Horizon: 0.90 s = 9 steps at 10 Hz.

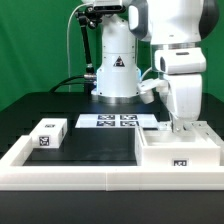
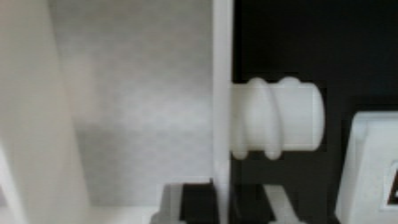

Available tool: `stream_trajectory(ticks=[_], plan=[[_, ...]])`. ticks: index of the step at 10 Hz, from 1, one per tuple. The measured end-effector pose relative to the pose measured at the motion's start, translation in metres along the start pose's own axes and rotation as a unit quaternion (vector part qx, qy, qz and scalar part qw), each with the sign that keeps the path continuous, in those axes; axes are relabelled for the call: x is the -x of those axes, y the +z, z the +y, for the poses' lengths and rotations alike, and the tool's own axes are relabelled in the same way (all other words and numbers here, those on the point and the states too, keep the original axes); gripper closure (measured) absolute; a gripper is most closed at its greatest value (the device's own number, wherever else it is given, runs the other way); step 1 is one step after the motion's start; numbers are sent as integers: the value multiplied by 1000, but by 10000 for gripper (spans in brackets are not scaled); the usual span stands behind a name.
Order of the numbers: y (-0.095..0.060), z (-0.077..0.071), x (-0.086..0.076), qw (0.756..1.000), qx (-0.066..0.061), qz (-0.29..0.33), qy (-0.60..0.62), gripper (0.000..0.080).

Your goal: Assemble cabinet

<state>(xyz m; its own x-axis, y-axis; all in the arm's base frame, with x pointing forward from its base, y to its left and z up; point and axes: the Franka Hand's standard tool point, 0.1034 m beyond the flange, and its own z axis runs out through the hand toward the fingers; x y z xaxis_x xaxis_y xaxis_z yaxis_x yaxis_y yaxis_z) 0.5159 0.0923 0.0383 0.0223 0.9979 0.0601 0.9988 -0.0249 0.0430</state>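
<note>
The gripper (image 1: 182,128) is reaching into the open box (image 1: 160,141) — fingers (image 2: 187,205) clamping its wall beside a round peg (image 2: 276,118). The box is sitting beside the marker board (image 1: 107,121) — a small block (image 1: 47,133) lying near the board's other end.

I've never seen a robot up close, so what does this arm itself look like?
A chunky arm of rounded white shells with black joint bands. Its white base bears a black triangle mark, thin dark cables loop beside it, and the gripper has dark fingers.
</note>
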Motion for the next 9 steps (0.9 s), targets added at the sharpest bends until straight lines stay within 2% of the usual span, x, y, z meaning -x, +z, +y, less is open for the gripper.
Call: stream_trajectory(ticks=[2, 4, 7, 8, 9], plan=[[1, 0, -16, 1000, -3, 0, -3, 767], [1, 0, -16, 1000, -8, -6, 1, 767], [1, 0, -15, 1000, -9, -6, 2, 767], [1, 0, -15, 1000, -9, -6, 2, 574], [1, 0, -15, 1000, -9, -6, 2, 435]])
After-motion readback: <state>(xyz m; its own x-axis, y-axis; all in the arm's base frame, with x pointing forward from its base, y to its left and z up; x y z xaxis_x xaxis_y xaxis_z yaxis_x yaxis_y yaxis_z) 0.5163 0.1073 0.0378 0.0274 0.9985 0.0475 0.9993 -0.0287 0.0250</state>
